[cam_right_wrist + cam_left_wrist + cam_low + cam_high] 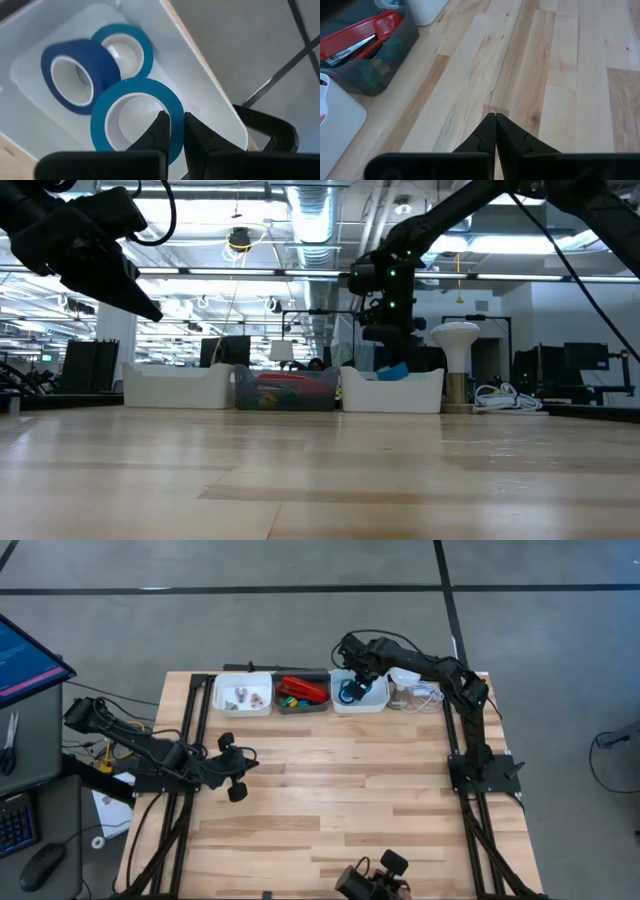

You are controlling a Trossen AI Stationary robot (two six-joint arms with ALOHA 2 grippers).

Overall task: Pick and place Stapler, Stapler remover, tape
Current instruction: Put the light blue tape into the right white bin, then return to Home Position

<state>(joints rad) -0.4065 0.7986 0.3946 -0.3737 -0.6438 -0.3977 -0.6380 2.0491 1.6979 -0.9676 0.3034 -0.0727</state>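
Right gripper (172,131) over the white bin (376,700) at the far edge, fingers pinched on the rim of one tape roll (137,117) — one finger inside the core, one outside the blue band, prob. because a thin ring wall is the easiest thing to pinch. Roll held tilted over two more rolls (95,67) lying against each other on the bin floor. Can't tell whether held roll is touching the others or just clear of them. Judging by that, tape step is nearly done or mid-drop.

Stapler (303,689) lying in the grey middle bin (285,706), red bar on top of small coloured bits. Left white bin (260,705) holding a few small items, too tiny to name; remover not identifiable.

Left gripper (236,764) parked well above bare table (330,800) near its left side, fingers pressed together, nothing in them — waiting, out of the way.

Right wrist view alone gives the grip and roll count; high view shows only a blue blob under the arm. Low view shows bins in a row, blue peeking over one rim. Left wrist view gives the stapler's metal underside, seen nowhere else.
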